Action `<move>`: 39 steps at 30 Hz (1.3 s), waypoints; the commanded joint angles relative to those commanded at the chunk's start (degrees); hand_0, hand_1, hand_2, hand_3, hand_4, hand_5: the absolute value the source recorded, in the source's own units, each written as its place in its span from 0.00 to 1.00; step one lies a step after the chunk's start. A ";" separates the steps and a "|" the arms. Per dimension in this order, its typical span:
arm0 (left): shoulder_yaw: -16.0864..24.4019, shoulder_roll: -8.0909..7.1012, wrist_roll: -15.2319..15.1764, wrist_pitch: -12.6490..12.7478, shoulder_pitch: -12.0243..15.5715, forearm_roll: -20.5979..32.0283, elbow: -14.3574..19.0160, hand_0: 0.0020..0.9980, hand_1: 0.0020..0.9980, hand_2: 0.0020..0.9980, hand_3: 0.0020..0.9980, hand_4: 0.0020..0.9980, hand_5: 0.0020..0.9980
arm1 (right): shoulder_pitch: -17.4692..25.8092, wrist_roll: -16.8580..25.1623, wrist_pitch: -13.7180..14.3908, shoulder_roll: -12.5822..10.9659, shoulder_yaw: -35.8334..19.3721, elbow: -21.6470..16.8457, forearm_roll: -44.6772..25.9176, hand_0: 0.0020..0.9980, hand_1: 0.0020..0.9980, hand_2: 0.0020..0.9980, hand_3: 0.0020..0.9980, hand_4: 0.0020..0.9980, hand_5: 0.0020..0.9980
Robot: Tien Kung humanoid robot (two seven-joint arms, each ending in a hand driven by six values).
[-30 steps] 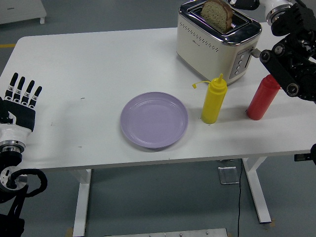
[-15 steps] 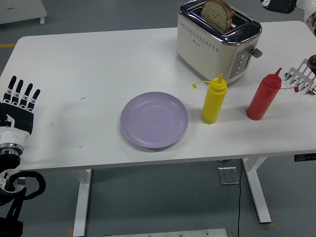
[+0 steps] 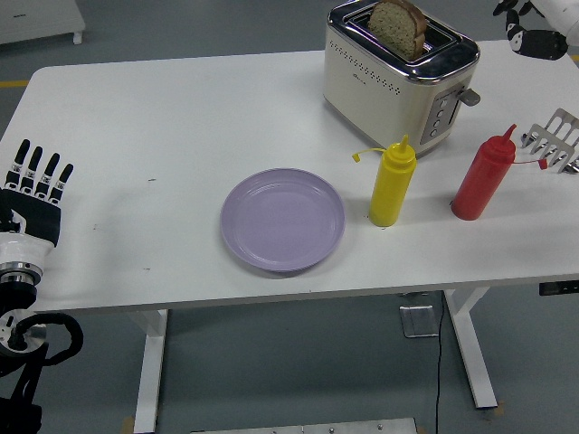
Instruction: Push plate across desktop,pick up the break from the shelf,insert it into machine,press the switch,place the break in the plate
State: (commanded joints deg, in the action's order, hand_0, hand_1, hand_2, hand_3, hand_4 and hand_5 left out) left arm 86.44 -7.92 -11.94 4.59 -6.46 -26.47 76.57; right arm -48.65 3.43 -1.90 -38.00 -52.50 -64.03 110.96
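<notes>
Bread slice (image 3: 398, 25) stands upright in slot of cream toaster (image 3: 398, 81), table's far right edge; crusty, grainy, long axis running along slot. I see right hand (image 3: 532, 38) at top right corner, nearer, bread left of it; can't tell its fingers. Left hand (image 3: 34, 194) rests at table's left edge, fingers straight, released. Lavender plate (image 3: 283, 220), smooth, round, near front edge.

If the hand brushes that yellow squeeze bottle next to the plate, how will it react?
The yellow squeeze bottle stands tall on a narrow base, so it probably tips rather than slides. Its round body would likely roll once down, perhaps toward the purple plate close beside it. It looks like soft plastic, probably light.
</notes>
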 joint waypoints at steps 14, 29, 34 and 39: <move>0.15 -0.03 0.18 -0.21 -0.26 -0.01 -0.18 0.85 0.89 0.97 0.88 0.68 1.00 | 0.15 2.76 -2.75 -0.89 4.01 1.29 1.92 0.57 0.61 0.65 0.58 0.13 0.20; 0.16 0.29 0.40 -0.40 -0.60 -0.12 -0.30 0.85 0.89 0.97 0.88 0.68 1.00 | -1.64 3.35 -3.57 -0.13 9.79 2.76 1.13 0.57 0.62 0.64 0.57 0.12 0.18; 0.20 0.33 0.39 -0.38 -0.59 -0.13 -0.32 0.85 0.89 0.97 0.88 0.68 1.00 | -2.14 3.65 -3.52 0.51 10.90 3.94 0.86 0.57 0.61 0.64 0.57 0.12 0.18; 0.13 0.36 0.39 -0.37 -0.64 -0.13 -0.34 0.85 0.89 0.97 0.88 0.68 1.00 | -2.45 3.86 -3.44 0.99 11.58 4.91 0.72 0.57 0.61 0.64 0.57 0.11 0.16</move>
State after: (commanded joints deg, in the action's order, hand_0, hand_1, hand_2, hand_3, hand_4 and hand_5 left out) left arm 86.57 -7.56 -11.55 4.22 -7.10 -26.60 76.22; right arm -51.10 7.28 -5.34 -37.01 -40.92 -59.12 111.68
